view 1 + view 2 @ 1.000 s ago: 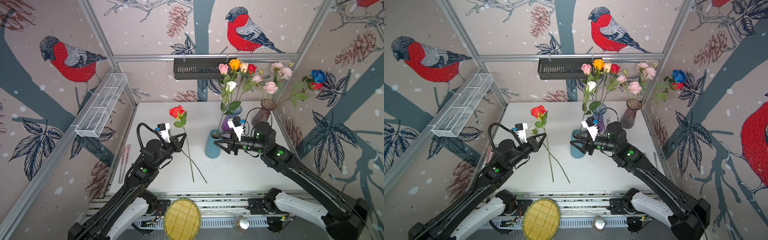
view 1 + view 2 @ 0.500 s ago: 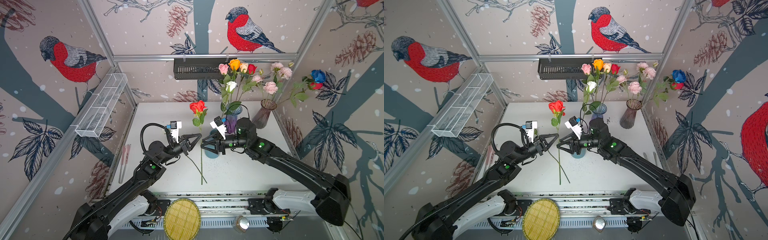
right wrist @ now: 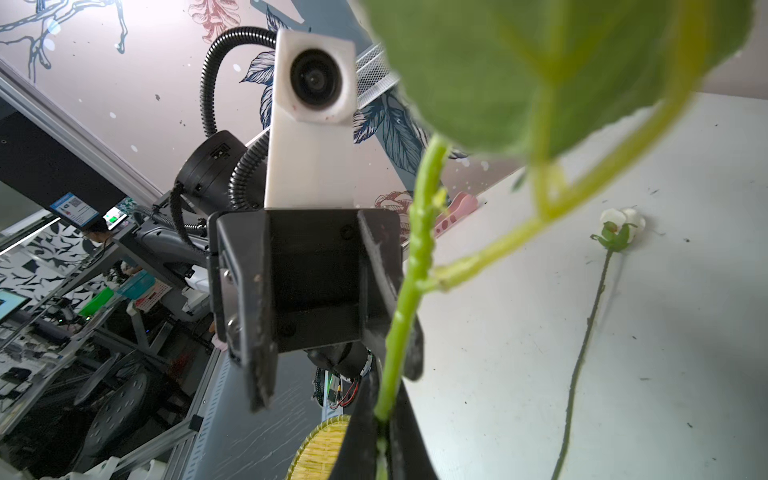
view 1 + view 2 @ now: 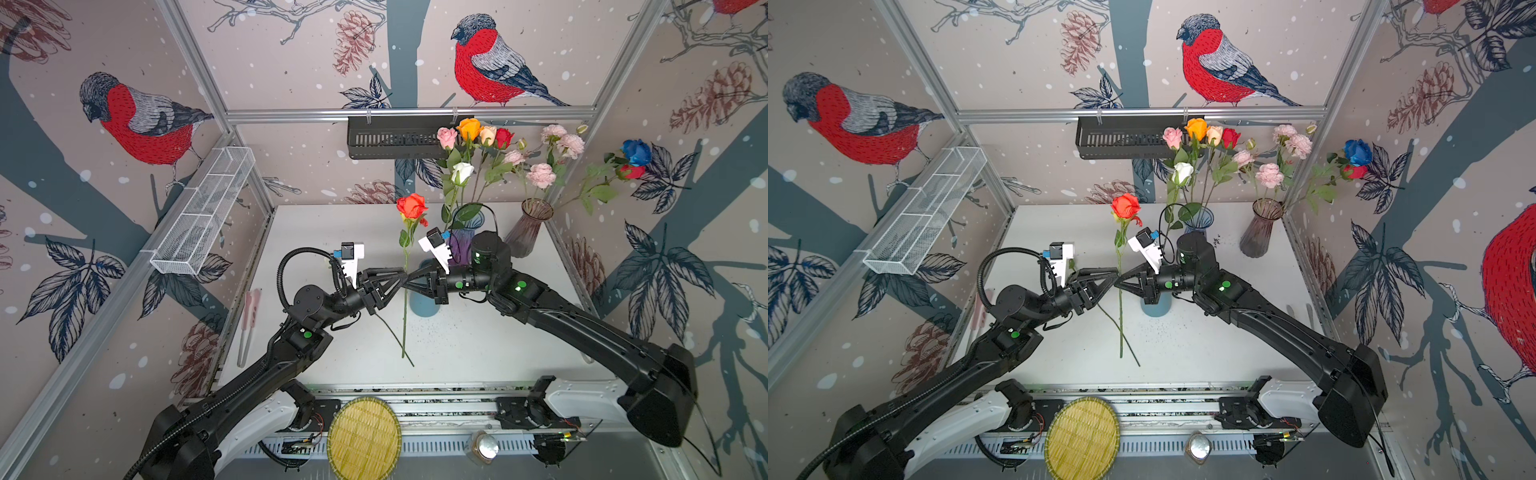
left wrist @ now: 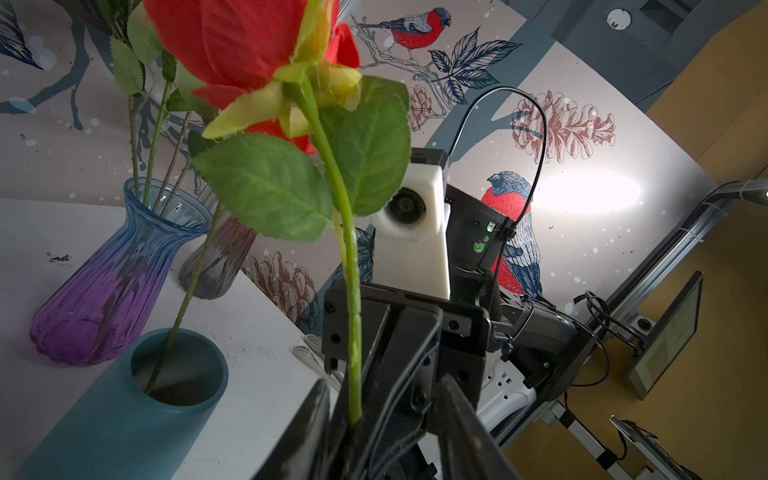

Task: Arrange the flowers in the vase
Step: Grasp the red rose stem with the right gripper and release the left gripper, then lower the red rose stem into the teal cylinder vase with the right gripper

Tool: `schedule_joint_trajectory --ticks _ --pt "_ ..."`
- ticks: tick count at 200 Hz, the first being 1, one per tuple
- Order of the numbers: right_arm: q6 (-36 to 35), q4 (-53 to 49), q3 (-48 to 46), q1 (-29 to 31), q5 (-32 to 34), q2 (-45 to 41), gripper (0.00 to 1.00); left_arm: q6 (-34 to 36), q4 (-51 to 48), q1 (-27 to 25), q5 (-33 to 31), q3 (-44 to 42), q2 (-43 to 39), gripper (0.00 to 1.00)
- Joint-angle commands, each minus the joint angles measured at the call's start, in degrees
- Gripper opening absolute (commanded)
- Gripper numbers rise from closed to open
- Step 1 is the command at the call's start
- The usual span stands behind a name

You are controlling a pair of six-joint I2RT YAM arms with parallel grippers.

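The rose (image 4: 411, 205) is red, the vase (image 5: 104, 428) teal.

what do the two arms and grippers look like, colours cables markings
The left arm and right arm are matte black with white base links and small green lights. The left gripper and right gripper have black tapered fingers, with a white camera block on each wrist. A ribbed black hose loops over the left wrist, a thin black cable over the right.
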Motion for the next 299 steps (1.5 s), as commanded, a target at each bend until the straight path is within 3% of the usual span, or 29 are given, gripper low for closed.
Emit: schedule_joint_trajectory --ticks 1,42,68,86,126,227,236,251,260,276,299 --pt "-4.51 -2.74 2.69 -0.41 6.60 -1.63 0.02 2.76 -2.84 -0.14 -2.50 -0.03 -1.40 0.41" --pt "-11.75 -5.05 7.57 -0.53 24.06 -6.17 0.02 4.17 -10.41 -0.12 -7.49 0.40 -2.18 0.41" --pt "-19.82 -3.35 7.74 2.96 39.58 -8.65 0.02 5.20 -15.47 -0.06 -11.25 0.81 -3.35 0.40" --pt "-23.63 -3.31 8.39 4.18 46.47 -8.48 0.02 5.16 -15.71 -0.05 -11.45 0.68 -3.72 0.40" --pt "-28.24 -6.34 10.84 4.91 52.48 -5.68 0.02 4.89 -15.57 -0.07 -11.18 0.59 -3.11 0.40" --pt "-27.90 -12.01 11.13 4.63 53.67 -0.50 0.04 4.70 -15.80 -0.05 -11.07 0.42 -2.40 0.40" --pt "-27.16 -13.22 11.50 4.19 52.82 0.39 0.11 4.72 -15.80 -0.05 -11.13 0.42 -2.38 0.40" --pt "-26.02 -15.45 12.55 3.51 51.38 2.54 0.44 4.73 -16.05 -0.05 -11.19 0.45 -2.40 0.40" --pt "-25.49 -16.01 12.82 3.35 51.03 2.80 0.55 4.66 -16.30 -0.05 -11.26 0.50 -2.36 0.40" --pt "-24.99 -15.35 12.30 3.19 50.72 1.84 0.61 4.66 -16.66 -0.05 -11.49 0.50 -2.53 0.40" --pt "-24.48 -14.28 11.35 2.35 49.59 -0.46 0.61 4.66 -17.80 -0.05 -12.35 0.55 -2.74 0.40"
